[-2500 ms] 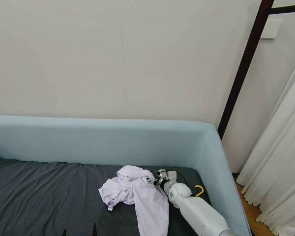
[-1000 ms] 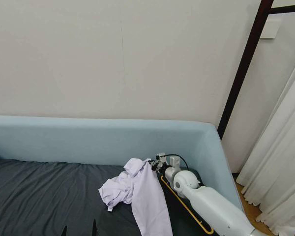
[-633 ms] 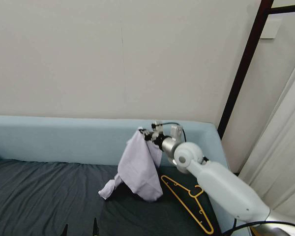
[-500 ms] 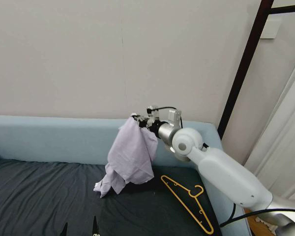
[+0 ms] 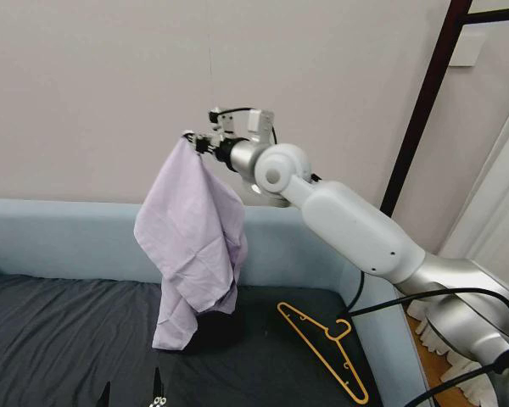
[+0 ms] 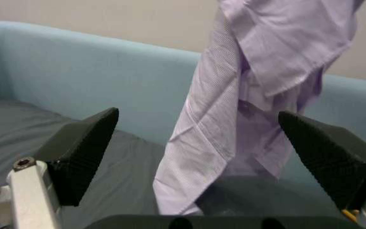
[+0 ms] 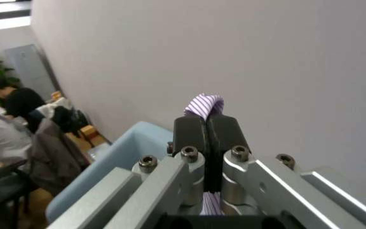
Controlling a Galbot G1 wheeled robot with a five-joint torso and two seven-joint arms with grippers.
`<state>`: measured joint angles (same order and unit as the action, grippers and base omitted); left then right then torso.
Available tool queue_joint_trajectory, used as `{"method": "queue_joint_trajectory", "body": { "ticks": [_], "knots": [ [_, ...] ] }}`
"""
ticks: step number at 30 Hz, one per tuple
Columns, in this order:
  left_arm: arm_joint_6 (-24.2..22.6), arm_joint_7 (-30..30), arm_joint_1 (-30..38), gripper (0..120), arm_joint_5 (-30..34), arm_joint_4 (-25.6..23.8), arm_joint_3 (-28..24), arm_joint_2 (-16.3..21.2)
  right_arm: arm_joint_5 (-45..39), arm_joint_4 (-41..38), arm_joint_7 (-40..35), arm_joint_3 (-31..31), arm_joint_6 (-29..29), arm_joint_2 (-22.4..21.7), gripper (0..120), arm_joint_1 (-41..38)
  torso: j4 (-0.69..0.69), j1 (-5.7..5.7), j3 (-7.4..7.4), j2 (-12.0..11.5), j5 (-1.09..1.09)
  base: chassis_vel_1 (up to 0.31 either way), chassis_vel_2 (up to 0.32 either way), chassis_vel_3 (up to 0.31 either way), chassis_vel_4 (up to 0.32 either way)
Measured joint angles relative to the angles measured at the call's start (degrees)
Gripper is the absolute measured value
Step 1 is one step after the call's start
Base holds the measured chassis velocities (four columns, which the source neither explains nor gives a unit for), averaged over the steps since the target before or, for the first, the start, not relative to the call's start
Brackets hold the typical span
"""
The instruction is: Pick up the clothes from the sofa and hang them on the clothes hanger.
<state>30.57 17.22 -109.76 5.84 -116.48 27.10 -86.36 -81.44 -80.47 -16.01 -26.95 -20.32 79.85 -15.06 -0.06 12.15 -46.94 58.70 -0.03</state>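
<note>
Right pincer (image 5: pixel 197 141) has climbed from seat height to well above the sofa (image 5: pixel 68 237) — clenched on the lilac shirt (image 5: pixel 191 246), which hangs full length, hem near the seat. Left pincer (image 5: pixel 131 393) waits low, released.

Living room, blue sofa (image 5: pixel 59 242), curtains (image 5: pixel 505 212)

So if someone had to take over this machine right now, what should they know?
Right tool: shut on the purple shirt, holding it up high by one pinched edge.
Left tool: open, low over the sofa, holding nothing.
Yellow hanger: lying flat on the sofa's seat, to the shirt's right.
Done: shirt picked up.
Left: get the shirt onto the hanger.
</note>
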Motion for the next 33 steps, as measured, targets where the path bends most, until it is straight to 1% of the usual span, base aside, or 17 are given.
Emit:
{"method": "queue_joint_trajectory", "body": {
  "ticks": [2,3,5,9,11,12,13,16,17,20,22,23,26,27,29,31,33],
  "knots": [
    [0.01,0.1,0.05,99,0.22,-0.03,0.34,-0.16,-0.17,1.1,-0.01,-0.05,0.16,4.08,0,-1.56,-0.01,0.0,0.0,0.0,0.0,0.0,0.0,0.0,0.0],
    [0.01,0.1,0.05,99,0.22,-0.03,0.34,-0.16,-0.17,1.1,-0.01,-0.05,0.16,4.08,0,-1.56,-0.01,0.0,0.0,0.0,0.0,0.0,0.0,0.0,0.0],
    [0.01,0.19,0.05,99,0.33,-0.03,0.5,-0.33,-0.27,2.65,0.2,0.17,0.44,7.49,0,-3.24,-0.02,0.0,0.0,0.0,0.0,0.0,0.0,0.0,0.0],
    [0.09,0.25,-0.42,99,0.23,0.01,0.38,-0.89,-0.41,5.99,1.85,2.59,1.7,11.22,0,-5.6,-0.01,0.0,0.01,0.0,0.01,0.0,0.0,0.0,0.0],
    [0.11,0.29,-1.03,99,-0.05,0.03,0.21,-1.0,-0.28,4.53,2.64,3.0,2.76,8.72,0,-2.73,-0.01,0.0,0.02,0.01,0.02,0.0,0.0,0.0,0.0],
    [0.11,0.29,-1.03,99,-0.05,0.03,0.21,-1.0,-0.28,4.53,2.64,3.0,2.76,8.72,0,-2.73,-0.01,0.0,0.02,0.01,0.02,0.0,0.0,0.0,0.0],
    [0.11,0.29,-1.18,99,-0.12,0.03,0.18,-0.95,-0.29,3.31,2.7,2.99,2.86,7.13,0,-1.06,0.01,-0.01,0.01,0.0,0.02,0.0,0.0,0.0,0.0],
    [0.12,0.38,-1.68,99,-0.36,0.1,0.25,-0.42,0.83,-4.01,2.78,2.98,3.11,-4.66,0,10.95,-0.04,0.01,-0.01,-0.01,0.07,0.0,0.0,0.0,0.0],
    [0.12,0.38,-1.68,99,-0.36,0.1,0.25,-0.42,0.83,-4.01,2.78,2.98,3.11,-4.66,0,10.95,-0.04,0.01,-0.01,-0.01,0.07,0.0,0.0,0.0,0.0],
    [0.1,0.37,-1.92,99,-0.48,0.34,0.25,-0.31,4.58,-9.28,4.78,4.49,3.37,-13.73,0,22.16,-0.09,0.01,-0.01,-0.01,0.09,0.0,0.0,0.0,0.0],
    [-0.01,0.3,-1.92,99,-0.68,0.66,0.08,-0.48,6.94,-11.66,6.46,7.19,3.75,-18.75,0,29.78,-0.04,0.0,0.02,0.0,0.06,0.0,0.0,0.0,0.0],
    [-0.01,0.3,-1.92,99,-0.68,0.66,0.08,-0.48,6.94,-11.66,6.46,7.19,3.75,-18.75,0,29.78,-0.04,0.0,0.02,0.0,0.06,0.0,0.0,0.0,0.0],
    [-0.41,0.34,-1.71,99,-1.08,1.16,-0.47,-0.73,11.64,-13.22,8.96,9.76,4.74,-25.71,0,42.82,-0.04,0.0,0.01,0.0,0.08,0.0,0.0,0.0,0.0],
    [-0.41,0.34,-1.71,99,-1.08,1.16,-0.47,-0.73,11.64,-13.22,8.96,9.76,4.74,-25.71,0,42.82,-0.04,0.0,0.01,0.0,0.08,0.0,0.0,0.0,0.0],
    [-0.56,0.34,-1.52,99,-1.39,1.41,-0.82,-0.75,16.8,-13.01,10.22,11.16,6.07,-28.66,0,50.65,-0.05,0.0,0.01,0.0,0.05,0.0,0.0,0.0,0.0],
    [-0.65,0.32,-1.26,99,-1.59,1.59,-0.98,-0.76,21.79,-11.22,11.22,13.71,7.49,-29.91,0,58.33,-0.05,-0.01,0.01,0.0,0.06,0.0,0.0,0.0,0.0],
    [-0.69,0.33,-1.2,99,-1.6,1.66,-1.01,-0.76,22.83,-10.44,11.35,15.17,7.82,-30.02,0,61.08,-0.04,-0.01,0.01,0.0,0.07,0.0,0.0,0.0,0.0]
  ]
}}
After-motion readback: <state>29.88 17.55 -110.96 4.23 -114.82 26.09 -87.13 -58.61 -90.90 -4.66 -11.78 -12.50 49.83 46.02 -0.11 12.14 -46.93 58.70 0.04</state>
